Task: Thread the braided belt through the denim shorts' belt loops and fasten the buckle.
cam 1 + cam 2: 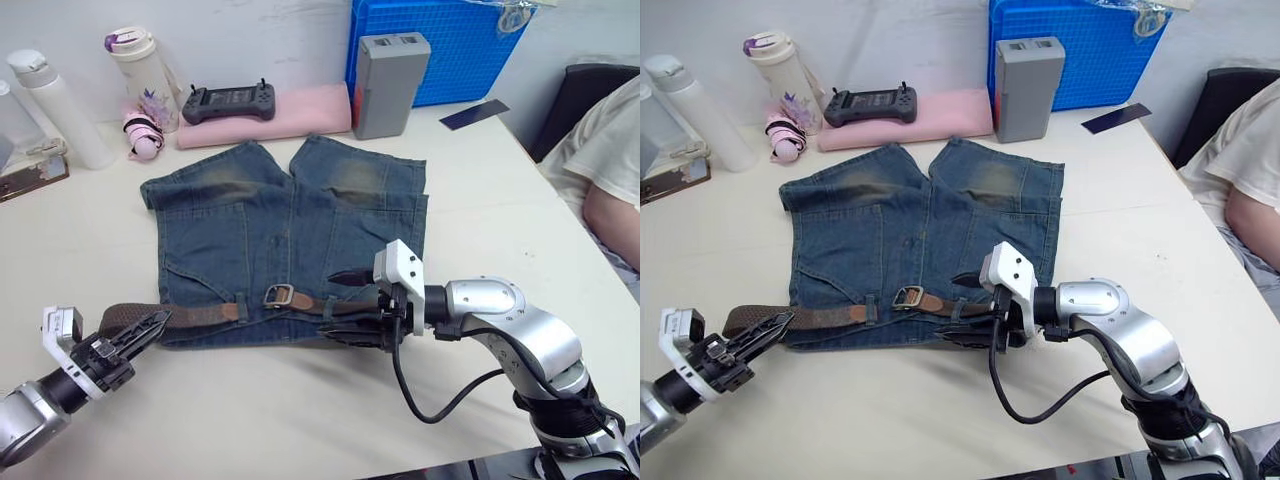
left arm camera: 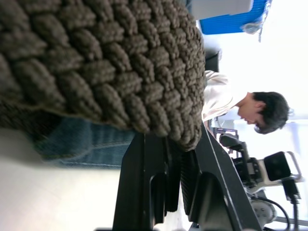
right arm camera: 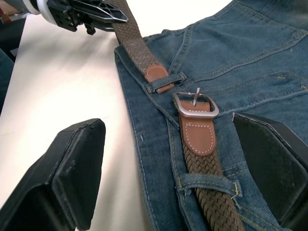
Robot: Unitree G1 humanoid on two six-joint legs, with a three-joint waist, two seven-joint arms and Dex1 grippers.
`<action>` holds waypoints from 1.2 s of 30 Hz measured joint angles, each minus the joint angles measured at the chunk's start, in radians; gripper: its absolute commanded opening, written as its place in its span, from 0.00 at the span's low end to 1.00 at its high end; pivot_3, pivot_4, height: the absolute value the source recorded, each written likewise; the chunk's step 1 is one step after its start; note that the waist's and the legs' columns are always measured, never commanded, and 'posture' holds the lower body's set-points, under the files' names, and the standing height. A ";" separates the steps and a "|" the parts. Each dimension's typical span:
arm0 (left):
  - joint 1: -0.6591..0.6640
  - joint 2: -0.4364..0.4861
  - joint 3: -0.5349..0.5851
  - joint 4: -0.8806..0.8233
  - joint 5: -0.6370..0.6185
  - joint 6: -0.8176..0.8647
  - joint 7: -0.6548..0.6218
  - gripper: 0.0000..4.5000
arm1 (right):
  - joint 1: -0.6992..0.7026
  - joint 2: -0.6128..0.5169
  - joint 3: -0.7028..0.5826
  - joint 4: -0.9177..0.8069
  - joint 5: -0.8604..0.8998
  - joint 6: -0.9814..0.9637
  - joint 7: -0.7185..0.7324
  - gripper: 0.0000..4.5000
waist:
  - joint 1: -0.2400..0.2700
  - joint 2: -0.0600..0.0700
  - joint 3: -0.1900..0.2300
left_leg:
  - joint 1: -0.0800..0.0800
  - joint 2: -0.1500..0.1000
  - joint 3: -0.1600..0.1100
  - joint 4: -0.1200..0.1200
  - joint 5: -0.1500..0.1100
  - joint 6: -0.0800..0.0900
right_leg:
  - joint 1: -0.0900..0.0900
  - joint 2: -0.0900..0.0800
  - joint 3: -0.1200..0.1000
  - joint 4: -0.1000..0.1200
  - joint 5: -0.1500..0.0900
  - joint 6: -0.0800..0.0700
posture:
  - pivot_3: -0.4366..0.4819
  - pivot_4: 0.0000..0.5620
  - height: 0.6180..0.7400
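Shorts [image 1: 285, 235] lie flat mid-table, waistband toward the robot. Belt [image 3: 207, 163] runs along the waistband, through a loop [image 3: 207, 184] on the buckle side; its leather tip [image 3: 156, 74] has entered another loop. Buckle [image 3: 195, 105] sits at waistband centre, prong free: fastening remains. Left gripper [image 1: 140, 335], at 8 o'clock of the shorts, clamps the braided strap. Right gripper [image 1: 350, 305], at 5 o'clock, lies level with its fingers spread, empty, straddling the waistband.
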 measured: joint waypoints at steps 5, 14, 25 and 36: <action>-0.156 0.037 -0.111 0.079 0.178 0.014 -0.091 0.00 | -0.008 -0.013 0.012 -0.005 -0.001 0.000 -0.007 0.99 | 0.005 0.000 0.000 | 0.000 -0.001 0.000 0.000 0.000 0.000 | -0.001 0.000 0.000 0.001 0.000 0.000 | 0.48 0.27 0.75; -0.401 0.165 -0.350 0.157 0.632 0.017 -0.500 0.00 | -0.017 -0.032 0.078 -0.008 -0.044 -0.040 0.000 0.99 | -0.006 0.000 0.000 | -0.001 -0.001 0.000 -0.001 0.000 0.000 | -0.002 0.000 0.000 0.001 0.000 0.000 | 0.48 0.27 0.75; -0.569 0.139 -0.552 0.195 0.986 -0.094 -0.822 0.00 | -0.059 -0.037 0.248 0.132 -0.447 -0.510 -0.056 0.99 | -0.004 0.000 0.000 | -0.005 -0.002 0.000 0.003 0.000 0.000 | -0.006 -0.001 0.000 0.004 0.000 0.000 | 0.48 0.27 0.75; -0.592 0.064 -0.553 0.223 1.105 -0.151 -0.898 0.00 | -0.110 0.036 0.305 0.321 -0.706 -0.944 -0.164 0.99 | -0.003 0.000 0.000 | -0.008 -0.003 -0.001 0.007 0.001 0.000 | -0.007 -0.001 -0.002 0.005 0.001 0.001 | 0.48 0.27 0.75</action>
